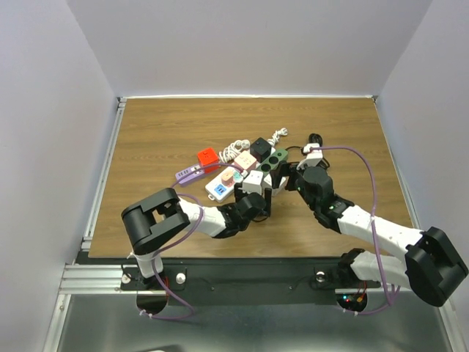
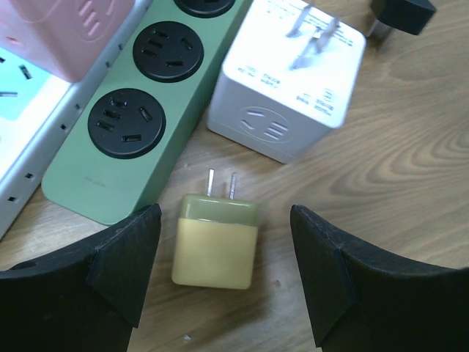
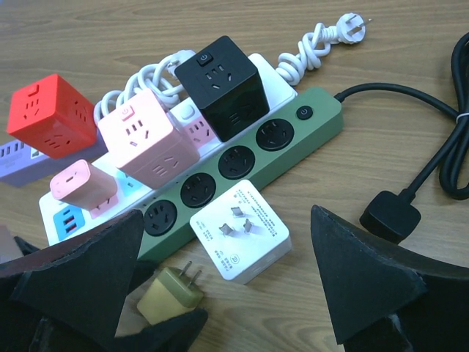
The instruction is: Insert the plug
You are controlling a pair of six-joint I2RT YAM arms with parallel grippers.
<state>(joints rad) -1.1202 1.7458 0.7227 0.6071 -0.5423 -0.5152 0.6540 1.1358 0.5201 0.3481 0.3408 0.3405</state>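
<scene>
A yellow-green two-prong plug (image 2: pixel 216 243) lies flat on the wood, its prongs pointing at the green power strip (image 2: pixel 139 132). My left gripper (image 2: pixel 223 224) is open; its black fingers stand on either side of the plug with a gap on both sides. In the right wrist view the plug (image 3: pixel 170 293) sits just in front of the strip's (image 3: pixel 242 158) nearest round socket. My right gripper (image 3: pixel 226 246) hovers open above the white cube adapter (image 3: pixel 239 231) and holds nothing. From above, both grippers (image 1: pixel 265 196) (image 1: pixel 289 176) meet beside the strip (image 1: pixel 272 157); the plug is hidden there.
The white cube adapter (image 2: pixel 286 95) lies prongs-up right of the strip. Red (image 3: pixel 51 114), pink (image 3: pixel 143 136) and black (image 3: pixel 220 84) cube adapters sit on white and purple strips behind. A black cord with its plug (image 3: pixel 390 216) runs at the right; a white coiled cable (image 3: pixel 315 40) lies beyond.
</scene>
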